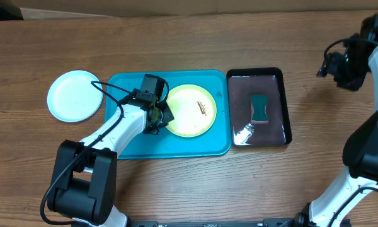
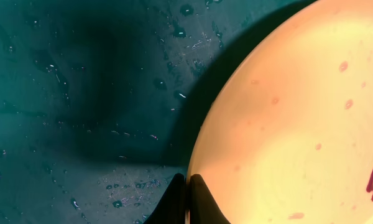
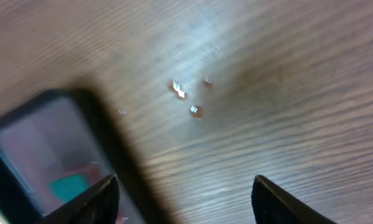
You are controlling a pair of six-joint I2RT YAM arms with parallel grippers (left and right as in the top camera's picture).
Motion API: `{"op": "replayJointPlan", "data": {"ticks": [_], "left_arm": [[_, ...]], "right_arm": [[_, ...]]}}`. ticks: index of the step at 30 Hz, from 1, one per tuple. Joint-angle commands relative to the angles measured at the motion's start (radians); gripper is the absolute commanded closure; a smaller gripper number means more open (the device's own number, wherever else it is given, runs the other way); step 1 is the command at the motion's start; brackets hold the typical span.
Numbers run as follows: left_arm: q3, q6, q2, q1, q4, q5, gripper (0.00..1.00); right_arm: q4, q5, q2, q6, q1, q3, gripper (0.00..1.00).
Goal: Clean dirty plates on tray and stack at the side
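The yellow-green plate (image 1: 190,120) lies in the turquoise tray (image 1: 133,146), with a brown smear near its middle. My left gripper (image 1: 156,117) is shut on the plate's left rim. In the left wrist view the fingers (image 2: 188,198) pinch the plate's edge (image 2: 298,124) over the wet tray floor (image 2: 81,93). The white plate (image 1: 74,94) sits on the table left of the tray. The light blue plate is not in view. My right gripper (image 1: 326,65) is open and empty above the table at the far right; its fingers (image 3: 186,190) are wide apart.
A black glossy tray (image 1: 285,101) holding water and a teal sponge (image 1: 259,108) stands right of the turquoise tray; it also shows in the right wrist view (image 3: 25,124), with the sponge (image 3: 68,185). A few water drops (image 3: 186,99) lie on the wood.
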Motion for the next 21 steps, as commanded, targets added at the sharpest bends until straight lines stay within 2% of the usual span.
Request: {"op": "replayJointPlan", "data": {"ticks": [1, 6, 10, 15, 21], "left_arm": [[0.014, 0.016, 0.024, -0.008, 0.005, 0.008, 0.96], [0.014, 0.016, 0.024, -0.008, 0.008, 0.008, 0.96], [0.014, 0.016, 0.024, -0.008, 0.003, 0.003, 0.96], [0.014, 0.017, 0.024, -0.008, 0.000, 0.000, 0.96], [0.014, 0.016, 0.024, -0.008, 0.002, 0.000, 0.96]], "right_arm": [[-0.040, -0.040, -0.126, -0.024, 0.092, 0.078, 0.32], [-0.135, 0.017, -0.148, -0.016, 0.244, 0.071, 0.34], [-0.150, 0.085, -0.147, 0.031, 0.358, -0.013, 0.34], [-0.057, 0.133, -0.147, 0.031, 0.452, -0.173, 0.34], [0.162, 0.148, -0.147, 0.031, 0.486, -0.382, 0.37]]}}
